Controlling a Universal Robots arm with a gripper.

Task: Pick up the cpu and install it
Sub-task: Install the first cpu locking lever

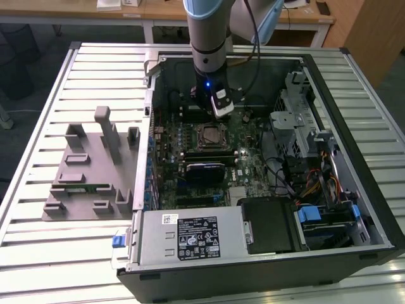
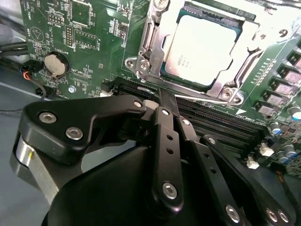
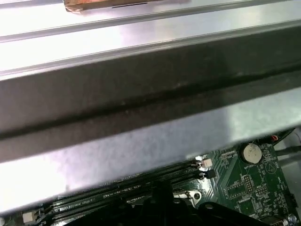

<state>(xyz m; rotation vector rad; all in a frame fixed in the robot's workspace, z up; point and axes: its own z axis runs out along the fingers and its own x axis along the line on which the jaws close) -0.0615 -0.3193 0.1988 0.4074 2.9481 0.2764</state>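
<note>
Black linkage fingers [image 2: 165, 136] of the gripper [image 2: 162, 101] sit pressed together in the second wrist view, nothing btwn them, so I read the jaws as closed and empty. Tips hang just over the black memory slots [image 2: 221, 123], right beside the socket.

Cpu [image 2: 200, 49] lies flat in its socket, pale silver top up, metal retention frame [image 2: 146, 56] round it; not touching the gripper. In the exterior view the cpu [image 1: 209, 135] sits mid-motherboard [image 1: 250, 158], w/ the gripper [image 1: 217, 115] just beyond it at approx 12 o'clock.

Coin cell battery [image 2: 55, 64] is at about 9 o'clock from the socket in the second wrist view, also seen in the first wrist view [image 3: 250, 152].

Open pc case [image 1: 354, 136] lies on a slatted metal table [image 1: 38, 126]. Grey fixture tray [image 1: 82, 183] rests at 9 o'clock from the case, well apart from the arm [image 1: 209, 31].
</note>
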